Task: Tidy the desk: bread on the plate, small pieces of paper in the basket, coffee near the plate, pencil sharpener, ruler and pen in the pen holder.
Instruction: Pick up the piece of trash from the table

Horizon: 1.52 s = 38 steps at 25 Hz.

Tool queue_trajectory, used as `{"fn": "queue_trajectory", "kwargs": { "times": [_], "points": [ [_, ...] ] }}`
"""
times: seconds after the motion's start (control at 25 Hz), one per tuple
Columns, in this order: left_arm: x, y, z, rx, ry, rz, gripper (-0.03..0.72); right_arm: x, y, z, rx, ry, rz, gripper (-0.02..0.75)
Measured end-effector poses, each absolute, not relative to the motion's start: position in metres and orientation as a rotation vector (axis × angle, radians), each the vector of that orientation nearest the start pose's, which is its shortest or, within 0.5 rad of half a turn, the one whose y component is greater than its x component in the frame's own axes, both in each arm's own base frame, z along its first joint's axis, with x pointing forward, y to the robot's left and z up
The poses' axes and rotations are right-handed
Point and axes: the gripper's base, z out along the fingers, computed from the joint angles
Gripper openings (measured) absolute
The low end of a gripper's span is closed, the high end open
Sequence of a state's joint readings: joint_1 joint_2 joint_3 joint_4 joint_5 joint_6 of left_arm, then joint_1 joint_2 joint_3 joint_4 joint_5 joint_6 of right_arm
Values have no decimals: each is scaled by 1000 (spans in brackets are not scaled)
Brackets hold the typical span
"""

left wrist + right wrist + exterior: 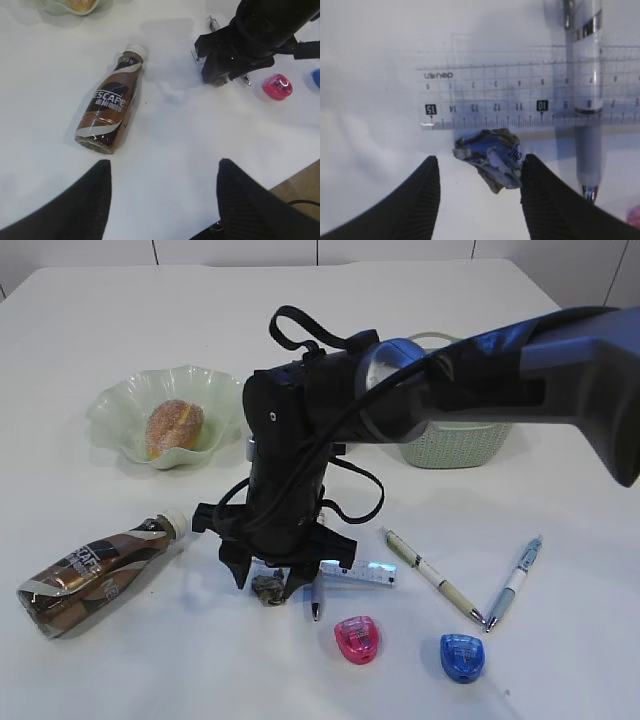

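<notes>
While the right gripper [480, 192] spreads wide around the crumpled paper [490, 157], its arm hides part of the ruler [365, 573].

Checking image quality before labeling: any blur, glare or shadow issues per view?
Exterior view: right arm near the lens is soft; ruler glares bright. Left wrist view: sharp on the bottle, mild shadows. Right wrist view: gripper fingers blurred, paper and ruler sharp, arm's shadow over the ruler.

Materials, desk items
Crumpled paper scrap [490, 156], clear plastic ruler [530, 95], glossy plastic sharpeners [357, 638], woven basket [455, 445], matt white table [120, 360].
</notes>
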<state>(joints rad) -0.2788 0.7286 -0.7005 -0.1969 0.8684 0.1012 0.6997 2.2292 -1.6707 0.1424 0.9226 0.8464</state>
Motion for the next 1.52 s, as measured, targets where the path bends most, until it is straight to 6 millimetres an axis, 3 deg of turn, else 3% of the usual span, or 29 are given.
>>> {"fn": "queue_trajectory", "kwargs": {
  "times": [0.36, 0.72, 0.92, 1.32, 1.52],
  "points": [
    [118, -48, 312, 370, 2354, -327, 466, 341, 301, 130, 357, 3073, 323, 405],
    [118, -48, 312, 369, 2354, -329, 466, 341, 300, 130, 340, 3065, 304, 133],
    [118, -48, 312, 369, 2354, -332, 466, 342, 300, 130, 335, 3062, 300, 27],
    [118, -48, 312, 368, 2354, -333, 466, 336, 302, 130, 278, 3106, 296, 17],
    [118, -48, 312, 368, 2354, -333, 466, 303, 335, 141, 8, 3116, 328, 16]
  ]
}}
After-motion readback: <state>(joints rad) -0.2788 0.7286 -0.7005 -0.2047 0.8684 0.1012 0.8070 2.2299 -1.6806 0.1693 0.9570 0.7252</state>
